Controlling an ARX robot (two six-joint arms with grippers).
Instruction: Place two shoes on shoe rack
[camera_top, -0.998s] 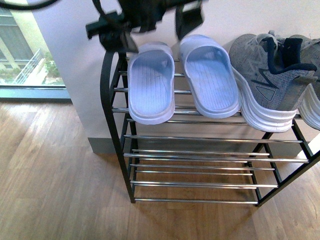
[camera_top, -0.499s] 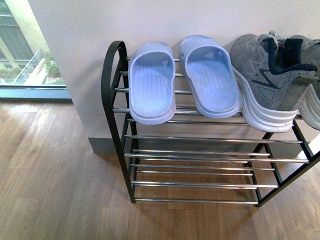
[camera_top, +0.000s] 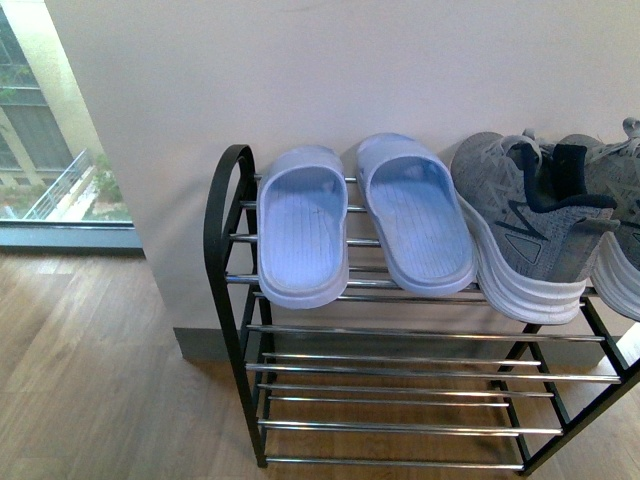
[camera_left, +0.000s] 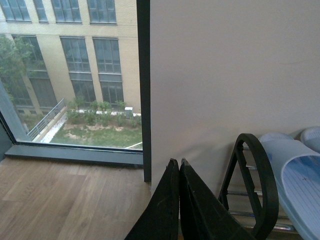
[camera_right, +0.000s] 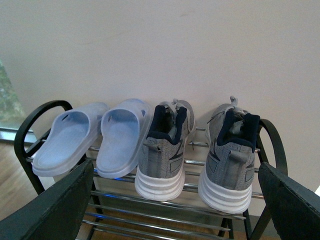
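Observation:
Two grey knit shoes with thick white soles stand side by side, heels outward, on the top tier of the shoe rack (camera_top: 400, 331). One shoe (camera_top: 525, 235) is in full view and the other (camera_top: 622, 225) is cut off by the right edge. The right wrist view shows both, the left shoe (camera_right: 162, 150) and the right shoe (camera_right: 230, 162). My right gripper (camera_right: 175, 167) is open in front of them, touching neither. Away from the shoes, my left gripper (camera_left: 179, 164) is shut on nothing beside the rack's rounded left end (camera_left: 260, 190). Neither gripper shows in the front view.
A pair of pale blue slide sandals (camera_top: 300, 225) (camera_top: 415, 215) lies on the top tier left of the shoes. The rack stands against a white wall (camera_top: 350, 70). Wooden floor (camera_top: 90, 380) and a floor-level window (camera_left: 70, 75) lie to the left. The lower chrome tiers (camera_top: 400, 400) hold nothing.
A dark arm that hung at the top of the front view two seconds ago has left the picture. The rack and shoes now sit lower in that view.

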